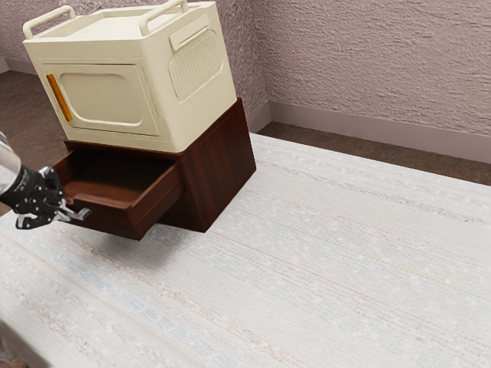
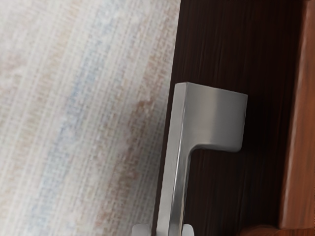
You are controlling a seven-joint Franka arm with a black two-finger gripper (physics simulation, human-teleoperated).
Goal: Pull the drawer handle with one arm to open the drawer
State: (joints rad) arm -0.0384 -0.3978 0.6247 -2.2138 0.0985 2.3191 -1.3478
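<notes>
Grey metal bar handle [image 2: 214, 115], squared at the end and standing off on a short post: nearest the wrist camera, mounted on the front of the dark reddish-brown wooden drawer [image 1: 115, 218].

End effector: black two-finger gripper [image 2: 164, 230], at nine o'clock on the exterior view's dial; pinching the bar, one light-coloured fingertip against each side.

Drawer: also at nine o'clock on that dial, standing well out of its matching wooden cabinet [image 1: 219, 165], with a good part of the dark interior exposed. Line of travel out of the cabinet: between seven and eight o'clock.

Cabinet: set on a table with a pale, faintly striped woven covering [image 1: 307, 268]. Carried on top: one cream-coloured boxy appliance [image 1: 165, 126] with rounded rails, at ten o'clock on the dial.

Step in hand: the pull, judged well advanced, since the opening is already broad. Amount of travel left in the runners: cannot be told.

Next move, as judged: a short, level draw along the same seven-to-eight line if the drawer gives; otherwise spread the fingers and back straight off the bar, leaving the drawer out.

Hazards, likewise judged: a sideways or lifting tug may bind the drawer or slip the tips from the bar; force past the stop may drag the cabinet and its load.
</notes>
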